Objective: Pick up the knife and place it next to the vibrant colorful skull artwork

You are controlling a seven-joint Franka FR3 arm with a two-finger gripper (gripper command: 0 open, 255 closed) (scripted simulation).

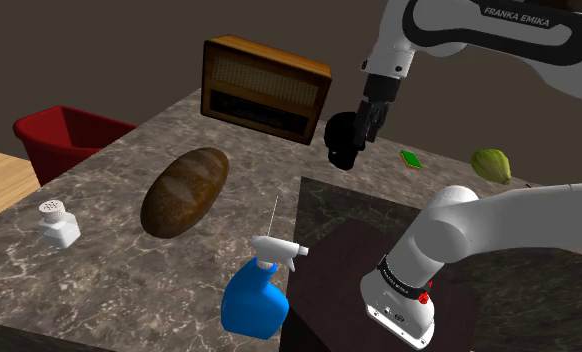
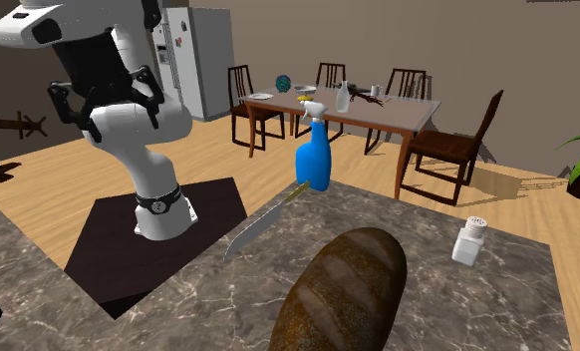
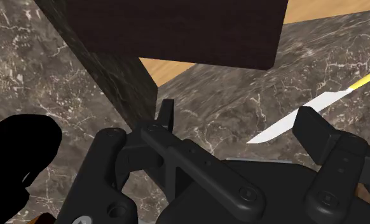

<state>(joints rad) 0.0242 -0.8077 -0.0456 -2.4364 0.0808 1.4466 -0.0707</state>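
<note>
Knife (image 3: pixel 290 122) stands on edge on table (image 1: pixel 109 230) below open, empty claw (image 3: pixel 241 122), tip betw fingers, long axis running off past one finger twd spray bottle (image 2: pixel 313 160).

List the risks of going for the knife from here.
The knife stands on its edge on the counter, so the open claw may scrape the surface or slip off the thin blade. Its yellow handle ends close to the blue spray bottle; a grasp there could tip the bottle.
</note>
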